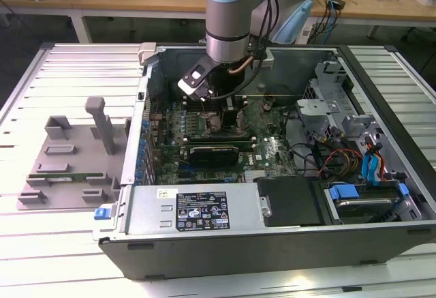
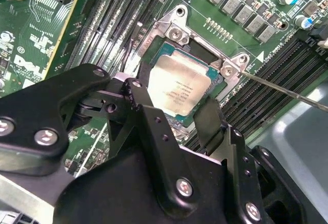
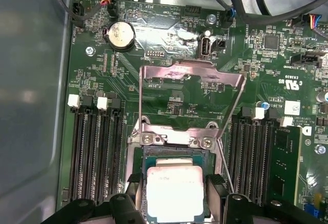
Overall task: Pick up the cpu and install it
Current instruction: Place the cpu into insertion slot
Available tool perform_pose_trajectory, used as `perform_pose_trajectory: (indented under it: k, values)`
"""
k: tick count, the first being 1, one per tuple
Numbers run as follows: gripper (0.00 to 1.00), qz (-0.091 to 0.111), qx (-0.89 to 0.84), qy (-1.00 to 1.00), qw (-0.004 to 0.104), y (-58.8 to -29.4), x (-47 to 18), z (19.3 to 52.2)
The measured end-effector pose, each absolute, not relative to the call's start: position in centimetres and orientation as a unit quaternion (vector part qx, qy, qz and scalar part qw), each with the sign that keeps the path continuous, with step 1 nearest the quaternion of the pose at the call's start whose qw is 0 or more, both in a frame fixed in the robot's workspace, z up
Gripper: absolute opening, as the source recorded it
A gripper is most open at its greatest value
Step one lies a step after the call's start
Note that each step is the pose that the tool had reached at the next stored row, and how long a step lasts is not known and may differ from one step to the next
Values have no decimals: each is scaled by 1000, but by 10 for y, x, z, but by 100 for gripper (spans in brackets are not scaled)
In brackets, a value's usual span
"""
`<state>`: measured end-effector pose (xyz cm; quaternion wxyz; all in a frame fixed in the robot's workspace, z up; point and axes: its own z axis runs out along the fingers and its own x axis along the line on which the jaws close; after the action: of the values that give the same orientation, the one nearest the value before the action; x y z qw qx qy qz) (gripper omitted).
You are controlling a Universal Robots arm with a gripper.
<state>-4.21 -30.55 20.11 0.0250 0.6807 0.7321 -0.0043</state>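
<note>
Second wrist view is showing the gripper (image 2: 173, 103) pinching the cpu (image 2: 180, 83) by two opposite edges, holding it flat and squared right over the socket (image 2: 174, 29); can't tell if it's seated yet.

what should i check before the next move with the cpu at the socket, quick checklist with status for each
1. load plate swung up, clear of the socket frame: ok
2. retention lever released: ok
3. cpu lined up square with the socket frame: ok
4. cpu seated flat inside the socket frame: cannot tell
5. gripper centred on the cpu: ok
</note>
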Motion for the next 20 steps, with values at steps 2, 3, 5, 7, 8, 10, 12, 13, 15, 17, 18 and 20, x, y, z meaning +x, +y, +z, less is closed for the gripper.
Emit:
perform_pose_trajectory:
  k: [2, 3, 5, 7, 8, 10, 12, 13, 15, 17, 18, 20]
  values:
    - [62, -4, 681, 732, 25, -305, -42, 201]
    - [62, -4, 681, 732, 25, -305, -42, 200]
    - [62, -4, 681, 732, 25, -306, -42, 199]
    - [62, -4, 681, 732, 25, -306, -42, 199]
    - [62, -4, 681, 732, 25, -306, -42, 199]
    - [62, -4, 681, 732, 25, -306, -42, 199]
    - [54, -4, 681, 732, 25, -306, -42, 199]
    - [54, -4, 681, 732, 25, -306, -42, 199]
    - [54, -4, 681, 732, 25, -306, -42, 198]
    - [54, -4, 681, 732, 25, -305, -42, 200]
    - [54, -4, 681, 732, 25, -305, -42, 201]
    - [54, -5, 706, 707, 25, -306, -42, 202]
